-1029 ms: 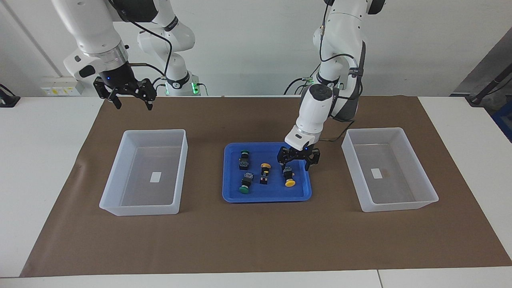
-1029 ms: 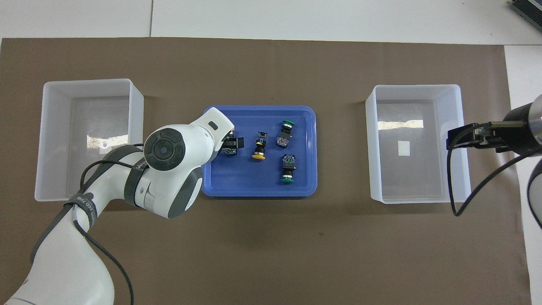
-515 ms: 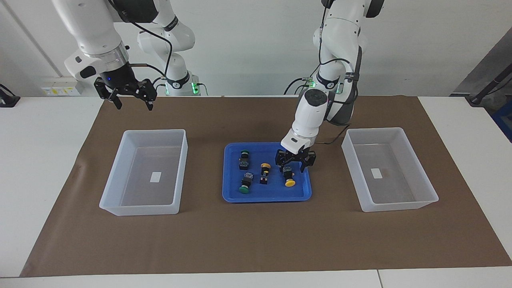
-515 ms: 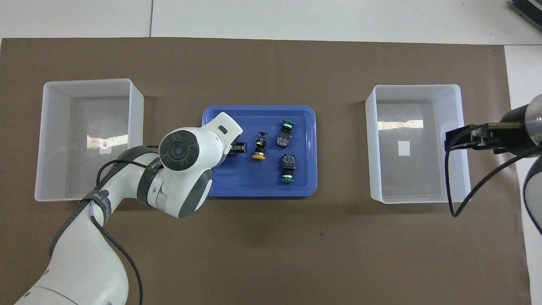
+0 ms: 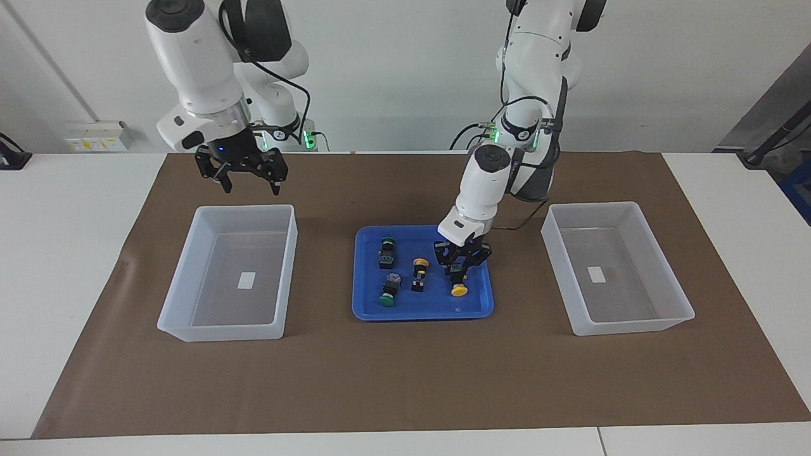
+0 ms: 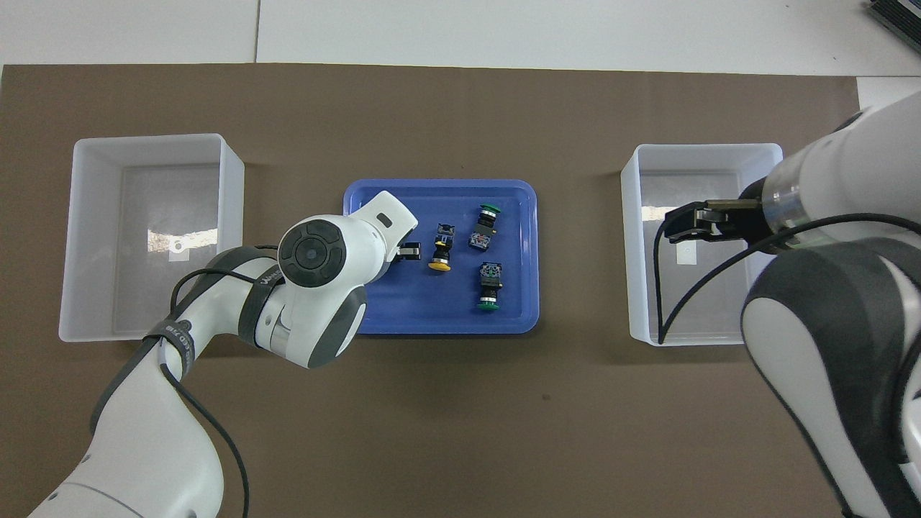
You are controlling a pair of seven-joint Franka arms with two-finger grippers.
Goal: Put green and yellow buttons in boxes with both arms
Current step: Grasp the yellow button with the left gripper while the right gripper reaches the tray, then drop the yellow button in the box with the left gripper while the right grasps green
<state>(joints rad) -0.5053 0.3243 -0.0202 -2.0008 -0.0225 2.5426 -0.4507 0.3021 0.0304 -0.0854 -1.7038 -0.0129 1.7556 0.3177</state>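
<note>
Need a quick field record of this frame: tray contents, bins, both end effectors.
tray: blue tray, midway between the bins
buttons: two green, two yellow, all on the tray
bins: bin at right arm's end and bin at left arm's end, no buttons inside
left end effector: down in the tray, closed on yellow button
right end effector: open, in the air

Left claw closed on yellow button

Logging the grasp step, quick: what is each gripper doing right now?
Left gripper: closed on a yellow button in the blue tray.
Right gripper: open, holding nothing, over the mat beside a box.
</note>
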